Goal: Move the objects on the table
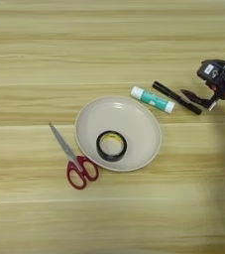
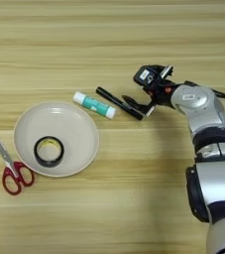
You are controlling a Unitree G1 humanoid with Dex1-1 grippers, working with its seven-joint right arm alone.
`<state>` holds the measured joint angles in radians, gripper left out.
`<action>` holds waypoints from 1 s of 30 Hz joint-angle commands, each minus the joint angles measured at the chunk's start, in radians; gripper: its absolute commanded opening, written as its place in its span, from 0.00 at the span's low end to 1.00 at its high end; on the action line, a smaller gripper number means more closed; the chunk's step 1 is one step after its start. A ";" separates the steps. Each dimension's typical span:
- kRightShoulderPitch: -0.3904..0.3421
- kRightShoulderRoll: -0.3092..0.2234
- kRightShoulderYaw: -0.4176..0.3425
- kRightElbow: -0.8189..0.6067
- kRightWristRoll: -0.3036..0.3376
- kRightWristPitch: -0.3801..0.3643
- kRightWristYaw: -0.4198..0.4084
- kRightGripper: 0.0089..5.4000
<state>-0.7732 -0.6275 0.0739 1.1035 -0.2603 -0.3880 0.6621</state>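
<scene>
A slim black marker pen (image 1: 176,97) lies slanted on the light wood table (image 1: 109,49), right of centre. My right gripper (image 2: 140,89) hovers just beyond the pen's right end, open, with nothing between its black fingers (image 2: 134,102). The lower finger reaches past the pen's right tip, toward its middle; I cannot tell whether it touches. A small black ring of tape (image 1: 111,145) with a yellowish core lies flat inside a round beige plate (image 1: 84,119) at the middle of the table. The silver forearm (image 2: 203,111) comes in from the bottom right.
A white-and-green glue stick (image 1: 152,99) lies right beside the pen's left end, just above the plate's rim. Red-handled scissors (image 1: 74,161) lie left of the plate, blades pointing up-left.
</scene>
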 commanded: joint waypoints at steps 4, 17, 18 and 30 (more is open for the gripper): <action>-0.058 -0.032 -0.050 -0.177 0.092 -0.018 0.037 0.99; 0.071 0.021 -0.137 -0.544 0.404 0.156 0.320 0.99; 0.080 0.022 -0.139 -0.568 0.414 0.170 0.328 0.99; 0.201 0.046 -0.113 -0.835 0.508 0.291 0.437 0.99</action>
<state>-0.5322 -0.5603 -0.0310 0.3460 0.2216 -0.1048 1.1107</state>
